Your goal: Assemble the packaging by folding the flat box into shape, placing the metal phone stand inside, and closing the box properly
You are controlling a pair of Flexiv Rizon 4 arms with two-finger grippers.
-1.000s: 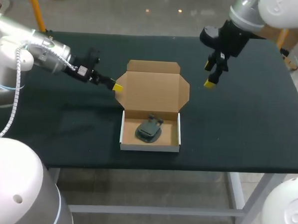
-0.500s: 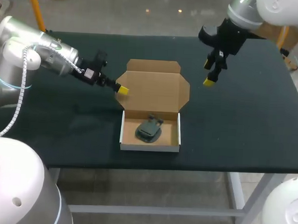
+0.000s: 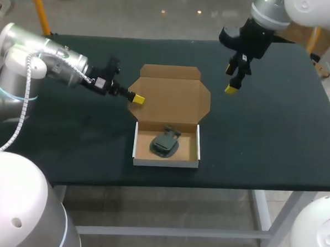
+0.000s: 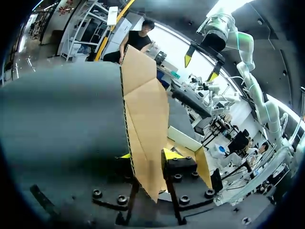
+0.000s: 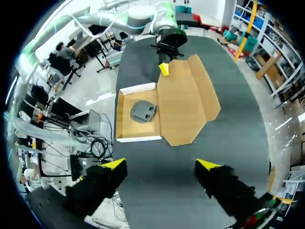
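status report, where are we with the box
Left gripper at the lid's left edge, grip unclear; right gripper open, hovering off the lid's far right corner. Phone stand in box, lid flat open. Nothing in the way.

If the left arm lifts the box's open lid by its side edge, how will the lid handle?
The lid is thin creased card, so it will probably flex at its folds rather than rise stiffly. It looks light; the tray, weighted only by the small phone stand, may slide or tip along with it.
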